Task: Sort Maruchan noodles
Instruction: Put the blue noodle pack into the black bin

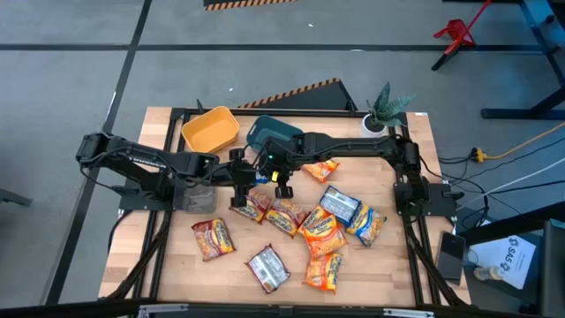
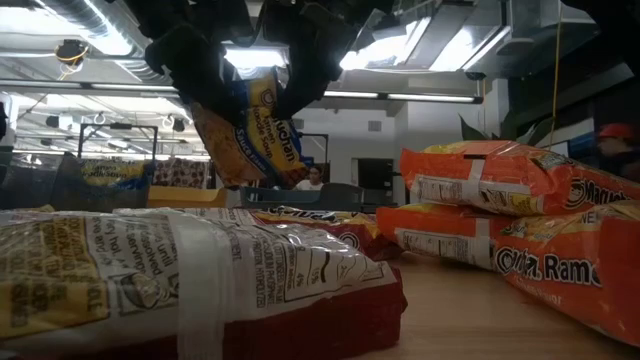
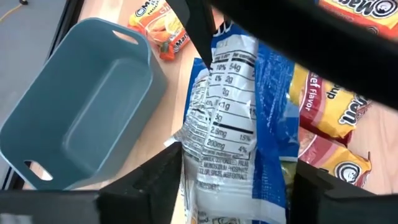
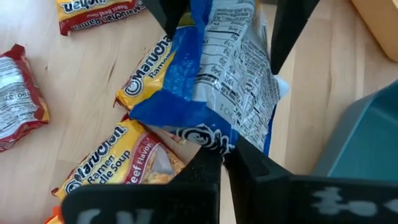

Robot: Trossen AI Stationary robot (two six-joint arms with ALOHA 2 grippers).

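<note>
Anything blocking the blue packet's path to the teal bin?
Nothing visible. The right gripper holds the blue packet in the air just beside the teal bin, with only bare table between them.

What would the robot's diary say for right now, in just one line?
right gripper: shut on blue noodle packet, lifted | left gripper: open around same packet | teal bin: beside them | yellow bin: farther back

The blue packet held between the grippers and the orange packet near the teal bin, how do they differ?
The blue packet hangs above the table, pinched by the right gripper, with the left gripper around it; the orange packet lies flat, untouched. The blue one shows its nutrition panel, the orange one its printed front. Both are Maruchan ramen packets near the teal bin.
</note>
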